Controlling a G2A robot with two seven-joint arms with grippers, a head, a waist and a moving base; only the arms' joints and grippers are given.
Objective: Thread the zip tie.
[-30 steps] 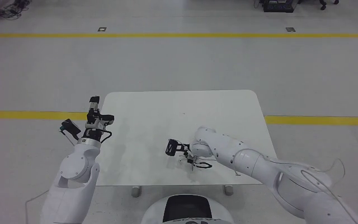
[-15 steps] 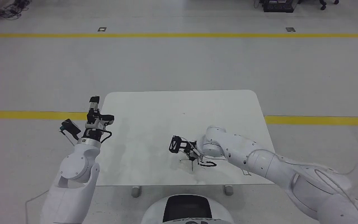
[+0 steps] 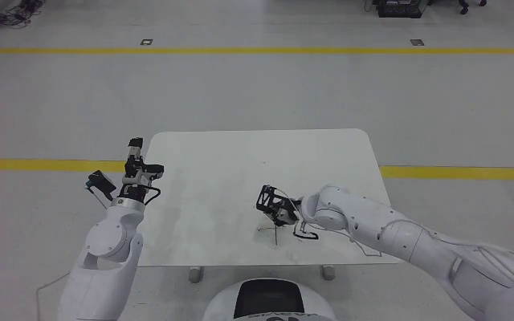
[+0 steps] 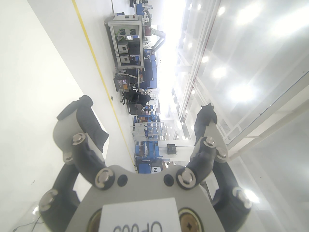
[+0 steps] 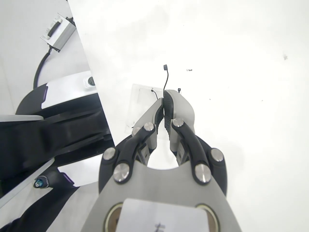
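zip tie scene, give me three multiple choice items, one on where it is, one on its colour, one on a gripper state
1. Where is the zip tie?
A. lying loose, untouched
B. pinched in the right gripper
C. draped over an arm

2. What colour is it?
A. white
B. black
C. yellow

3. The left gripper is:
A. open and empty
B. shut on a strap
C. shut on nothing

Answers:
1. B, its head end sticks out past the closed jaws in the right wrist view.
2. B, it shows dark against the white table.
3. A, its jaws stand wide apart with nothing between them.
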